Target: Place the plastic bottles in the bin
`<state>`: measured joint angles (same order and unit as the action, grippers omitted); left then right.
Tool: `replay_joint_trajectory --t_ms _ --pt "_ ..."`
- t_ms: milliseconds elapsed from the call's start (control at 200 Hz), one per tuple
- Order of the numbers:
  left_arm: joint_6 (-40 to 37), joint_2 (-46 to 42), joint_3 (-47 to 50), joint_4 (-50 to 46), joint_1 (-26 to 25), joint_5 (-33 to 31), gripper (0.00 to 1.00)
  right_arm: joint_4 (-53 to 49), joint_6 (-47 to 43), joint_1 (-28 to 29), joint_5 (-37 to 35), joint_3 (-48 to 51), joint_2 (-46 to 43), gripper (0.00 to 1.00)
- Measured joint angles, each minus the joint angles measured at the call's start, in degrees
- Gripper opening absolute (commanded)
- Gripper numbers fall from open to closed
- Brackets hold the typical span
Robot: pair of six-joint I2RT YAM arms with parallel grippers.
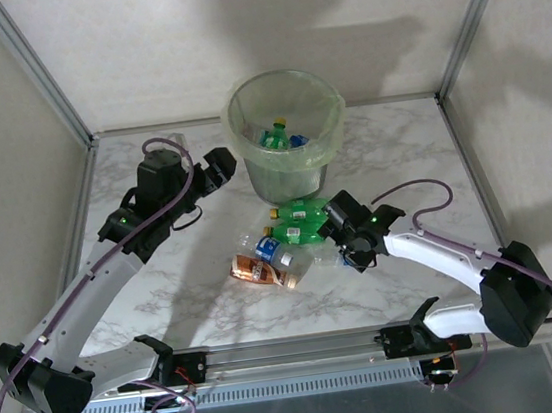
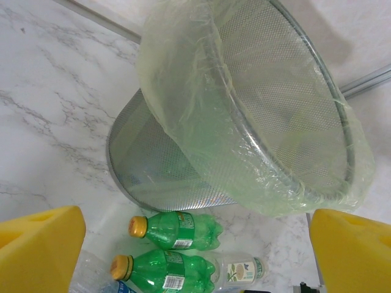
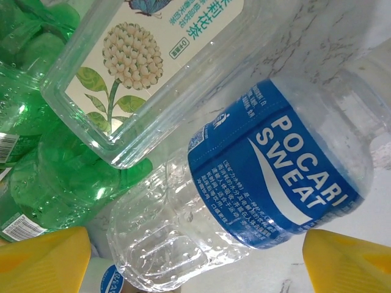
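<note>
**Partly Done, With a Heap Left to Clear**

Found most of the plastic bottles heaped on the marble table, just in front of the bin. Picked out two green bottles lying side by side with yellow caps, a flower-label bottle of clear plastic next to them, an orange-labelled bottle at the near left of the heap, and a blue-labelled bottle, also clear. Could not settle the full count, with several overlapped.

Saw from above one green bottle and something blue already down inside the bin, within its pale green liner. Judged the job well short of half done: a few in, more out on the table.

Noted the right gripper low at the right edge of the heap. Saw its yellow pads spread wide to either side of the blue-labelled bottle, with nothing gripped; could not tell whether either pad touched the plastic.

Noted the left gripper raised beside the bin's left wall, apart from the heap. Saw its own pads parted too, with nothing between them, and the bin's rim and the green bottles in its camera's sight.

Reckoned the blue-labelled bottle the likeliest next pick, with every other bottle on the table left to follow one by one.
</note>
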<state>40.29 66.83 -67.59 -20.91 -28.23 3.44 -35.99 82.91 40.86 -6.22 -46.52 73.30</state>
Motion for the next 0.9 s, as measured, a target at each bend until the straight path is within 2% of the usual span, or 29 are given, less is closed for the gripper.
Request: replay_joint_trajectory --t_ms 325,716,901 --pt "0.0 0.0 0.0 0.0 0.6 0.2 0.94 1.5 0.0 -0.4 2.0 2.1 1.2 0.91" --pt "0.0 0.0 0.0 0.0 0.7 0.5 0.93 3.5 -1.1 -4.2 3.1 4.6 2.4 0.91" --pt "0.0 0.0 0.0 0.0 0.9 0.9 0.92 4.2 -2.5 -5.0 3.3 4.8 4.4 0.88"
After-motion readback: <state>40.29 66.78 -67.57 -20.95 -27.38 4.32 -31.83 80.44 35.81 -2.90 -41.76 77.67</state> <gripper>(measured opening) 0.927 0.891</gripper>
